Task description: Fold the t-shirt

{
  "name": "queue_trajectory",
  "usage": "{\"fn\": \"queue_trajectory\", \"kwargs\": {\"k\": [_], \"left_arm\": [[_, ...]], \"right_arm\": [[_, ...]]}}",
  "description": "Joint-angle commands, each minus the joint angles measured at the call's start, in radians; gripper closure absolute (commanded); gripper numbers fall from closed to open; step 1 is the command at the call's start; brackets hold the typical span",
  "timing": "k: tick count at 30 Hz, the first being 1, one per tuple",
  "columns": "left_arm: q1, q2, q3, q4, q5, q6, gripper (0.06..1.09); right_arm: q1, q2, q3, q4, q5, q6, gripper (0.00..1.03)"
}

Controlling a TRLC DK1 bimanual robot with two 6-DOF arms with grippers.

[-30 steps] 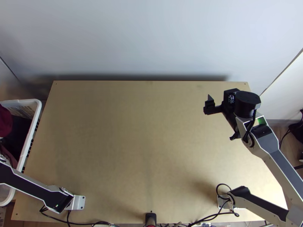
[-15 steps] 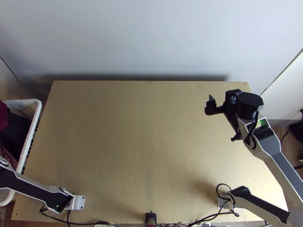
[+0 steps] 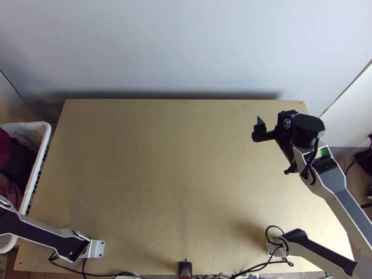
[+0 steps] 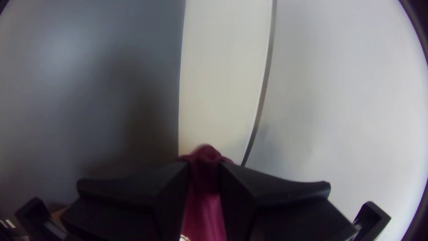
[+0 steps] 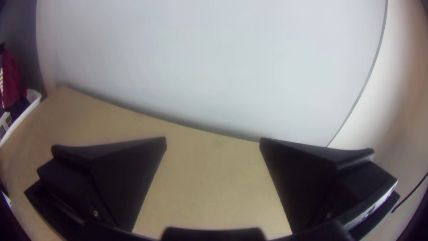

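My left pincer (image 4: 204, 172) pinches a bunched bit of the dark red t-shirt (image 4: 205, 212), which hangs by the white basket (image 3: 43, 147) at the desk's (image 3: 162, 162) nine o'clock side; my right pincer (image 5: 213, 143) is spread wide at two o'clock. I think I'm putting the t-shirt in the basket, so next I should open my left pincer wider and let it drop in.

Maroon t-shirt (image 4: 204, 209) hanging over basket (image 3: 38, 158)
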Motion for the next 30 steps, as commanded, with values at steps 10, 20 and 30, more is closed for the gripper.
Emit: {"fn": "queue_trajectory", "kwargs": {"k": [10,20,30], "left_arm": [[-0.003,-0.072,-0.046,-0.01,0.053,-0.003,1.04],[-0.003,-0.079,-0.235,-0.067,0.05,0.064,0.5],[0.077,0.238,-0.316,0.007,0.031,0.077,0.48]], "right_arm": [[-0.005,-0.014,-0.001,0.0,0.0,0.004,0.05],[-0.007,-0.028,-0.021,0.0,0.0,0.003,0.05],[-0.007,-0.031,-0.021,-0.018,0.0,0.001,0.05]]}}
